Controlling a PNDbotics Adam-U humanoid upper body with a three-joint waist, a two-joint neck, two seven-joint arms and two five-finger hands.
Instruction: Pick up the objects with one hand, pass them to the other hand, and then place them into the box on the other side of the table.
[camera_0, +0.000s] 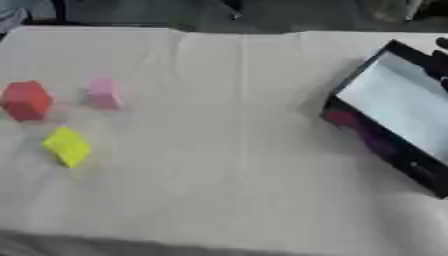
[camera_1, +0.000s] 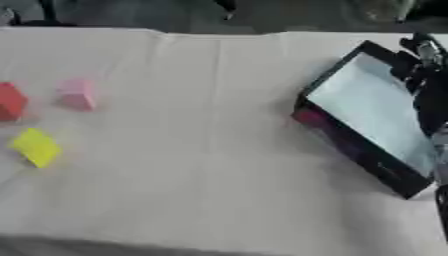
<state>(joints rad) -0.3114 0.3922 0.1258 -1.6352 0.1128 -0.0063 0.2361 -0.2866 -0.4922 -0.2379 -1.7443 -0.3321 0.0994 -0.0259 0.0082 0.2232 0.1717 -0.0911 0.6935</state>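
Left eye view: 3 blocks, box apart.

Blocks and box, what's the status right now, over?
Left hand not in view; right hand at box's far edge, fingers unclear. Red block, pink block, yellow block on table's left, untouched. Nothing in the way.

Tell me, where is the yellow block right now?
The yellow block lies on the table's left side, nearest the robot, just below the red block and pink block, far from the box.
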